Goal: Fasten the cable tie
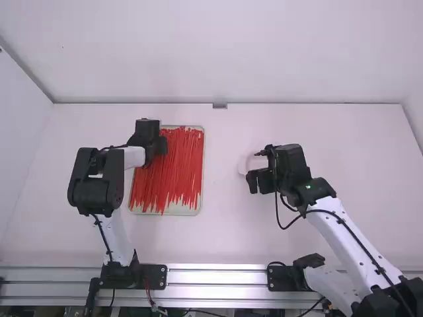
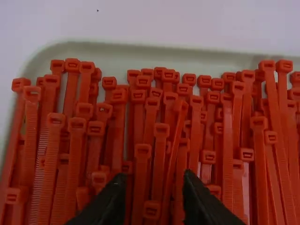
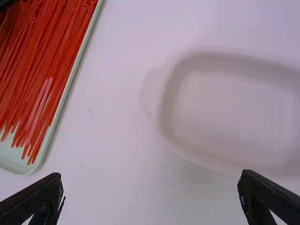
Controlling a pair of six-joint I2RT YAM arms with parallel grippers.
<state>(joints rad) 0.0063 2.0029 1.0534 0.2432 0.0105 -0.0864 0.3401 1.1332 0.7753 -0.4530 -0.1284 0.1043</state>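
A pile of red cable ties lies on a pale green tray left of the table's middle. My left gripper hangs over the far end of the pile. In the left wrist view its fingers stand open just above the ties' square heads, with nothing held. My right gripper is right of the tray, open wide, beside a shallow white dish. The right wrist view shows the white dish empty, with the tray's near corner and tie tails off to one side.
Bare white table stretches to the right and behind the dish. White walls close the table at the back and left. A metal rail runs along the front edge by the arm bases.
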